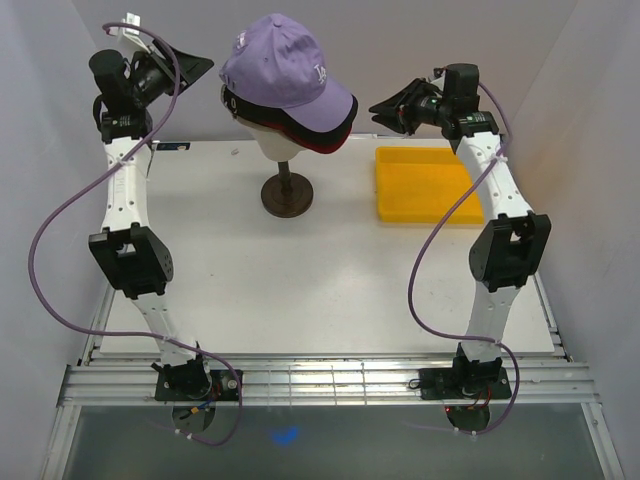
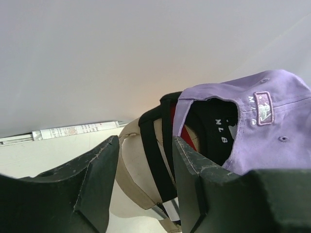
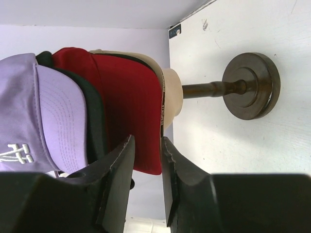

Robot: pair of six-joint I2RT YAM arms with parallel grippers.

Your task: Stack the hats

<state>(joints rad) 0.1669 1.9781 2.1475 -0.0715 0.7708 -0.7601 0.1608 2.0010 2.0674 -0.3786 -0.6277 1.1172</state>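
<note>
Several hats sit stacked on the beige mannequin head [image 1: 280,140]. The lavender cap [image 1: 285,65] is on top, a black cap [image 1: 340,125] under it and a red cap [image 1: 318,148] below that. My left gripper [image 1: 190,65] is raised at the back left, apart from the stack, open and empty. In the left wrist view its gripper [image 2: 146,141] faces the caps' back straps and the lavender cap [image 2: 277,126]. My right gripper [image 1: 385,108] is open, just right of the brims. In the right wrist view its gripper [image 3: 147,138] frames the red brim [image 3: 126,92].
The head stands on a dark round stand [image 1: 287,193] on the white table. A yellow tray [image 1: 425,185] lies at the back right, under the right arm. Grey walls enclose the table on three sides.
</note>
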